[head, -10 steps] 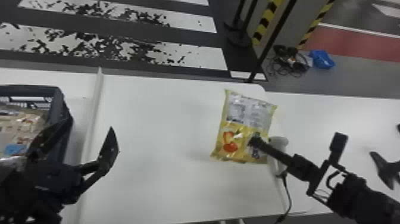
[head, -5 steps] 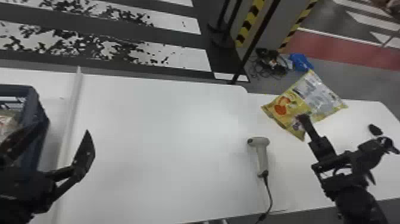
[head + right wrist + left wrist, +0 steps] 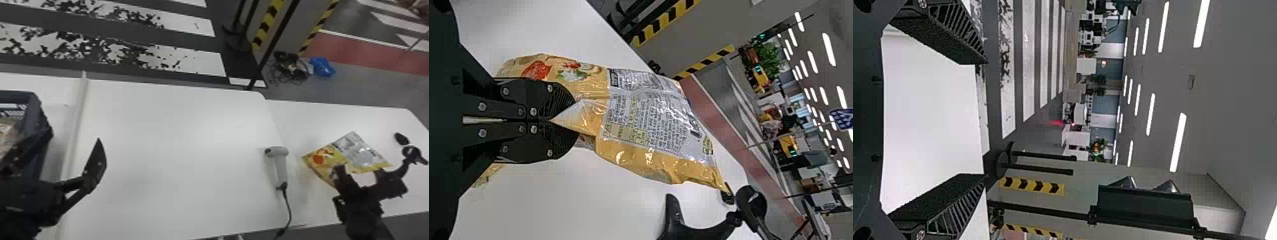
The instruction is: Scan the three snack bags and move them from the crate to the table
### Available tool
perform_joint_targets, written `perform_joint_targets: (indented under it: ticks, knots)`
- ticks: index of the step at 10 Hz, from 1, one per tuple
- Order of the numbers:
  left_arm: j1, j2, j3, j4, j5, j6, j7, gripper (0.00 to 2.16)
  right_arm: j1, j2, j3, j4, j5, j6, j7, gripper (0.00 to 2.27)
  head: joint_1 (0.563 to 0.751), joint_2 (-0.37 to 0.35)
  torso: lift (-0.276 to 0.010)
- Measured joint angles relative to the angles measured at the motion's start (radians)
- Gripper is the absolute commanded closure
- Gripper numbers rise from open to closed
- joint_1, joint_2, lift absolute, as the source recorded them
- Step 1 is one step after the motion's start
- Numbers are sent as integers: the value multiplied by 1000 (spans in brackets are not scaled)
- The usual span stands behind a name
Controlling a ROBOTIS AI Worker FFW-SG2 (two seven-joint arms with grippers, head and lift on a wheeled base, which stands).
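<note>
Your right gripper [image 3: 340, 169] was closed on the edge of the yellow-and-silver snack bag [image 3: 357, 151], which spread beyond its fingertips over the white table [image 3: 376, 118]; the corded barcode scanner [image 3: 281, 164] lay between your grippers; your left gripper [image 3: 73, 137] was spread wide, near the crate [image 3: 32, 111].

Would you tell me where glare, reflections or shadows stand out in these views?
Head view: a soft, pale glare on the white table, with a faint shadow beside the scanner; right wrist view: small shiny highlights on the creased snack bag; left wrist view: ceiling lights showing as bright white strips.
</note>
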Motion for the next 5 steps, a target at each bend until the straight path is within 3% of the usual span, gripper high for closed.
perform_joint_targets:
  ticks: [1, 2, 5]
  knots:
    - [0, 4, -3, 0, 0, 0, 0, 63, -8, -5, 14, 23, 23, 34, 0, 1457, 695, -350, -62]
    - [1, 7, -6, -2, 0, 0, 0, 63, -18, -9, 22, 33, 32, 104, 1, -2, 695, -350, -62]
    - [8, 8, -13, -8, -2, -3, 2, 63, 25, -10, 30, -109, 93, 305, -6, 63, 695, -350, -62]
